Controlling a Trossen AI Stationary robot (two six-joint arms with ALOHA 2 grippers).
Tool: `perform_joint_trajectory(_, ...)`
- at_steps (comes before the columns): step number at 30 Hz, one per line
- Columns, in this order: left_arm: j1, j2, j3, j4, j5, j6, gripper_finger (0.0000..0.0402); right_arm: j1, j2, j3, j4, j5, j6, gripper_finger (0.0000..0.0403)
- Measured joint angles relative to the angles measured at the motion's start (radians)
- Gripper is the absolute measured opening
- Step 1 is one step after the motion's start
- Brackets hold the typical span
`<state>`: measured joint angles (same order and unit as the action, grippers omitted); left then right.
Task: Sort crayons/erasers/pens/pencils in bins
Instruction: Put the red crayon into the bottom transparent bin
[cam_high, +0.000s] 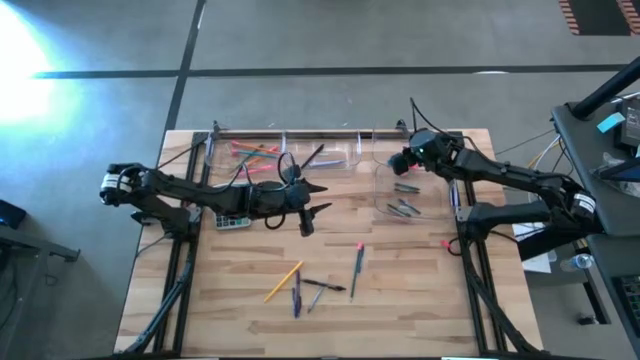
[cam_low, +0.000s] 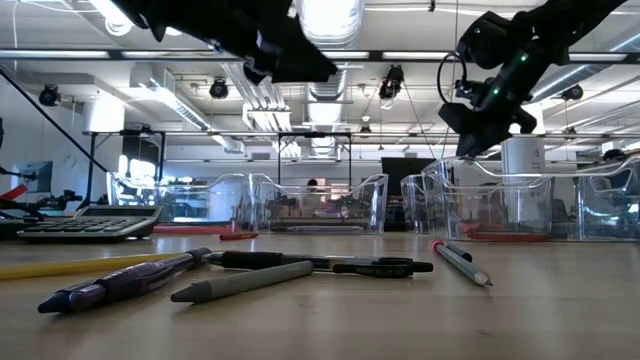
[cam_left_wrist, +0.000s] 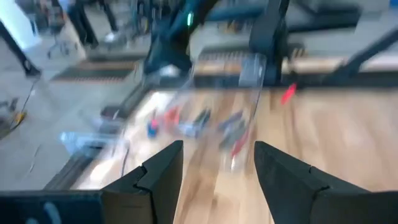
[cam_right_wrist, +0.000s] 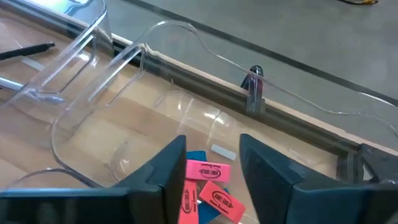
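High view: pencil (cam_high: 283, 282) lying diagonally, near pens (cam_high: 310, 292).

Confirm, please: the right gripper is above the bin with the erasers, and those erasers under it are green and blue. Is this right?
Not quite. The right gripper is above the bin with the erasers, but the erasers are pink, with a blue one beside them, not green. The right wrist view shows this.

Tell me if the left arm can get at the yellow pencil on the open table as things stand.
Probably yes. The left hand hangs open and empty above mid-table, and the yellow pencil lies on bare wood nearer the front edge, with pens beside it but nothing over it.
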<state>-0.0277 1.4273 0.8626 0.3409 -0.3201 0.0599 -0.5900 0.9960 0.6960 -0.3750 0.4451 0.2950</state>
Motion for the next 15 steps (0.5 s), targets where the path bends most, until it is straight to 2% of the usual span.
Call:
perform_joint_trajectory(3,0.000,-0.021,-0.001,-0.113,-0.041,-0.008,0.0183,0.000,0.002,0.000,-0.027,0.000,-0.002,0.0168)
perform_joint_trajectory(8,0.002,-0.067,0.004,-0.286,-0.093,-0.105,0.0183,0.006,0.001,0.000,-0.084,-0.012,0.021,0.0245)
perform_joint_trajectory(12,0.001,-0.096,0.002,-0.407,-0.099,-0.201,0.0183,0.056,-0.004,0.000,-0.066,-0.180,-0.009,0.0296)
perform_joint_trajectory(15,-0.001,-0.102,-0.003,-0.490,-0.099,-0.216,0.0183,0.149,-0.025,0.000,0.019,-0.209,-0.041,0.0318)
